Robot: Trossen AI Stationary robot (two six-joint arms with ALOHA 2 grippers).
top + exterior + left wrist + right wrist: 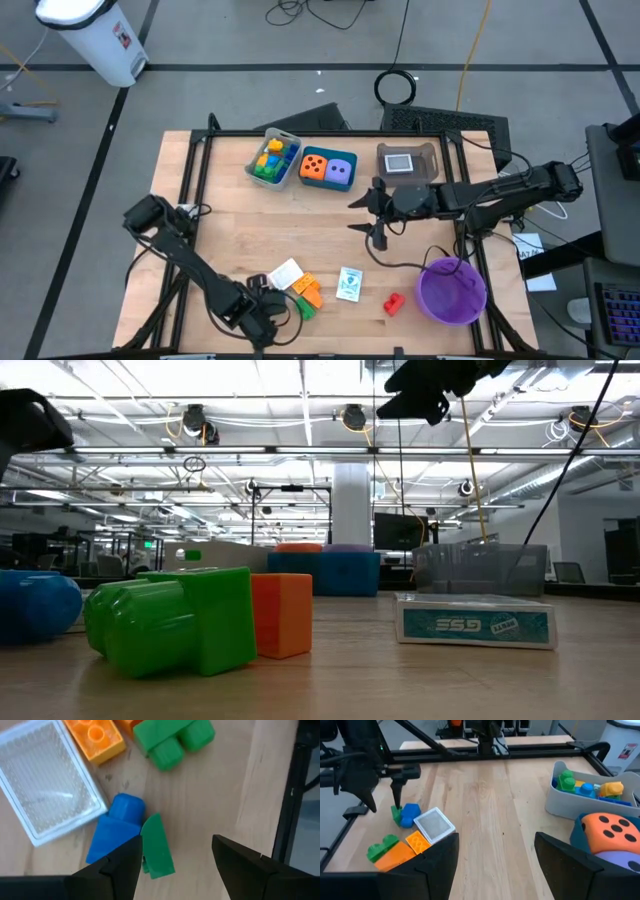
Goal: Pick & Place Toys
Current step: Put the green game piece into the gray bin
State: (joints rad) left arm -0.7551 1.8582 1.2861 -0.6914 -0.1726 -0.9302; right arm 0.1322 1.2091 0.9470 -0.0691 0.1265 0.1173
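Observation:
Near the table's front edge lie a small green brick [157, 847], a blue brick [117, 827], a white picture card [47, 780], an orange brick [97, 737] and a larger green brick [172, 740]. My left gripper [177, 845] hangs open over them, pointing steeply down, with the small green brick just inside one finger [125, 862]. Farther right lie another card [350, 285] and a red brick [393, 303]. My right gripper [364, 216] waits open above the table's middle, holding nothing. My left gripper has one finger [397, 795] right beside the small green brick's side [147, 845], coming from above. I cannot tell whether it touches. The brick lies on the table, against the blue brick.
A purple bowl [452, 290] stands at the near right. Along the far edge stand a grey tray [272, 160] with bricks, a teal tray [328, 170] with two dice, and a brown tray [408, 162] with a card. Bare wood [290, 225] lies between.

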